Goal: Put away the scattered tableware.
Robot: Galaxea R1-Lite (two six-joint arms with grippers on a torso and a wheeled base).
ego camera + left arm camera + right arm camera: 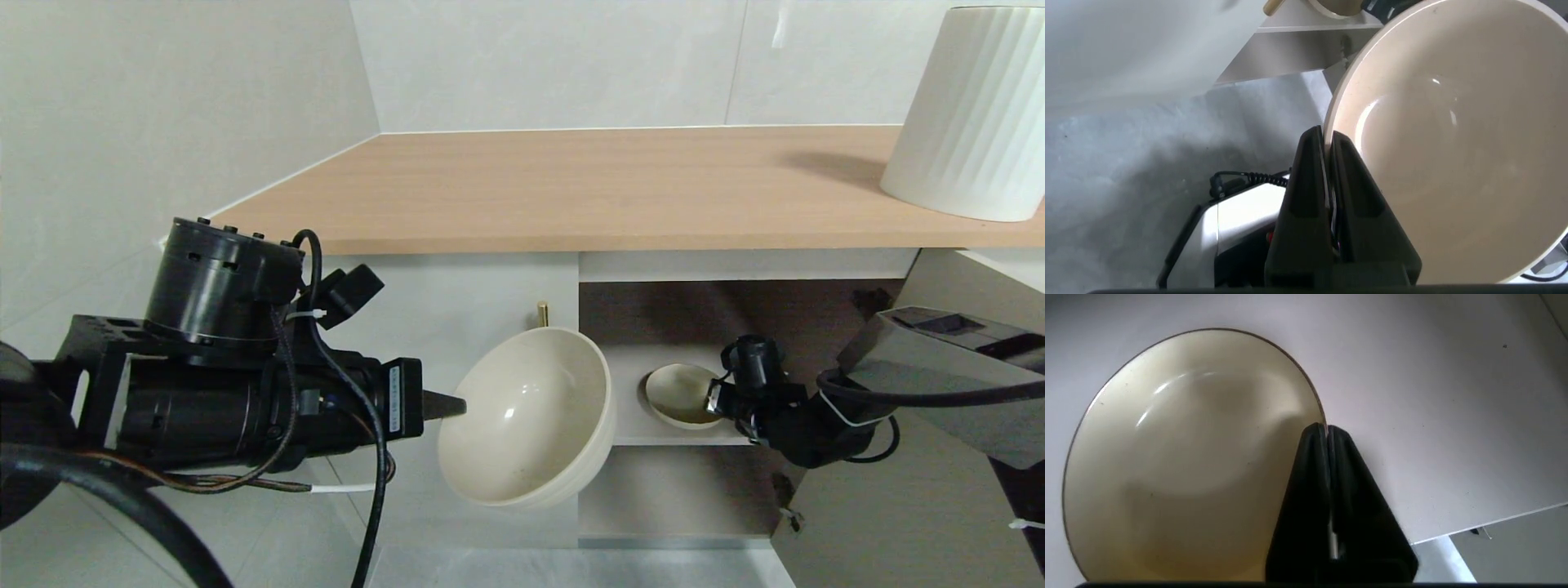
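Note:
A large cream bowl (531,412) hangs tipped on its side in front of the cabinet, below the wooden counter. My left gripper (457,404) is shut on its rim; the left wrist view shows the fingers (1327,184) pinching the edge of the large cream bowl (1454,139). A small beige bowl (682,394) is inside the open cabinet on the shelf (629,408). My right gripper (717,396) is shut on its rim; in the right wrist view its fingers (1327,486) clamp the edge of the small beige bowl (1184,449).
The cabinet's right door (955,384) stands open beside my right arm. A brass knob (542,313) sticks out of the shut left door. A white ribbed container (976,114) stands on the counter (571,188) at the right. White walls enclose the corner.

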